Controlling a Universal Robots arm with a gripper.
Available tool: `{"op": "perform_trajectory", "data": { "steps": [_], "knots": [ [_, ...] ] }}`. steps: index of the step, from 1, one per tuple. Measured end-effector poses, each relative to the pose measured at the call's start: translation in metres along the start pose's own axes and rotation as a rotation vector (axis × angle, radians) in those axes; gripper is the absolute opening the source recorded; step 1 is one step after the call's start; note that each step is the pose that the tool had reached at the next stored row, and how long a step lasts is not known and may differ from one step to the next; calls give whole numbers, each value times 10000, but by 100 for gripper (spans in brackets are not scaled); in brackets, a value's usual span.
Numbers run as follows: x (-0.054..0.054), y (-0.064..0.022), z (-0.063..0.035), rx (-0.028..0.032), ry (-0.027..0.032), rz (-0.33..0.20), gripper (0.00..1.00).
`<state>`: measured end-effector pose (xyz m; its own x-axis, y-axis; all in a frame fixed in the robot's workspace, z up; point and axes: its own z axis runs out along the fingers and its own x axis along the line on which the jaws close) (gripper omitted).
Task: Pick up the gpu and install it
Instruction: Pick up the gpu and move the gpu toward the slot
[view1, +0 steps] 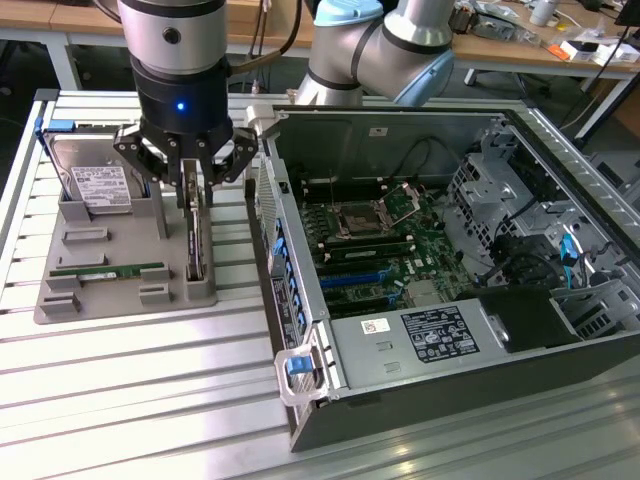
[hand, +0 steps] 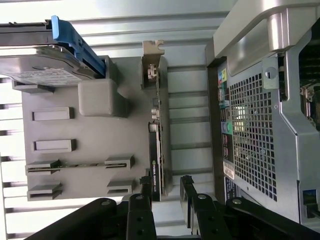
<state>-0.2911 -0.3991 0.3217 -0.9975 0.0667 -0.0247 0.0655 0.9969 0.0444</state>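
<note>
Tool (view1: 192, 188) open, jaws straddling the top edge of the gpu (view1: 196, 245), which stood on edge in the grey holder (view1: 100, 295), exterior view's left of the open case (view1: 420, 330); not gripped, pickup and install both outstanding.

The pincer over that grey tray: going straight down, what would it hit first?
Most likely the gpu, standing on edge in the grey tray; the open pincer hangs right above it, and its fingers may pass either side. Depth is hard to judge.
</note>
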Motion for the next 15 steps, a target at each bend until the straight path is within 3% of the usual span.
{"op": "perform_trajectory", "data": {
  "steps": [15],
  "knots": [
    [2, -4, 78, 0, 1, 0, 36]
  ]
}}
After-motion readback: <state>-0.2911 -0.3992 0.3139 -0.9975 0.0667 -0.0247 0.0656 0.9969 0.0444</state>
